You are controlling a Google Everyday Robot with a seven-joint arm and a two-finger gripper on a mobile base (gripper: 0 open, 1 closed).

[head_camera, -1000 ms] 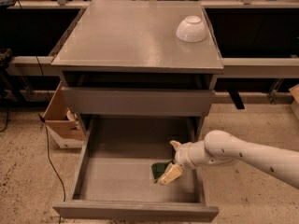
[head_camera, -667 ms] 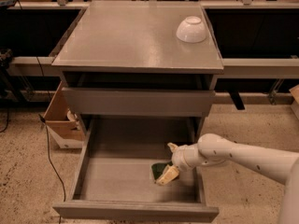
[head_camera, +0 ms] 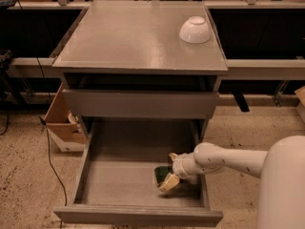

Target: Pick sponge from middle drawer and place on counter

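Observation:
The middle drawer (head_camera: 119, 182) is pulled out wide below the counter (head_camera: 133, 37). The sponge (head_camera: 161, 172), dark green on top, lies on the drawer floor at the right, near the right wall. My gripper (head_camera: 167, 171) reaches in from the right on a white arm (head_camera: 224, 160) and sits right at the sponge, partly covering it. The sponge appears to rest on the floor of the drawer.
A white bowl (head_camera: 195, 30) stands upside down at the counter's back right. The upper drawer (head_camera: 140, 104) is closed just above the open one. A cardboard box (head_camera: 62, 125) and a cable (head_camera: 51, 161) lie on the floor to the left.
The arm has swung so its near part now fills the lower right corner. The gripper has shifted slightly left at the sponge. The sponge stays in the drawer.

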